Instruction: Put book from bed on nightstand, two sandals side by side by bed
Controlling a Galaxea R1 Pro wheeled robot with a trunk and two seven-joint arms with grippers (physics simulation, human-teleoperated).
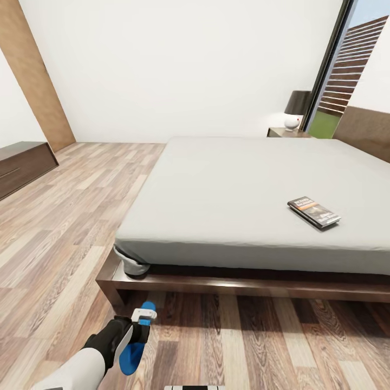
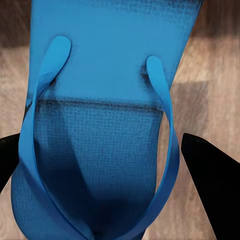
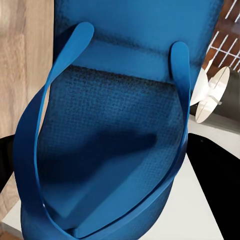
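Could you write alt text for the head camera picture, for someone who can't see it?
A small book lies on a low bed with a grey mattress. On the wood floor below, the robot's left end effector holds a blue sandal.

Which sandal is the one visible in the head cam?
The left gripper's sandal, held low over the wood floor near the bed's corner. The right gripper's sandal appears in its wrist view.
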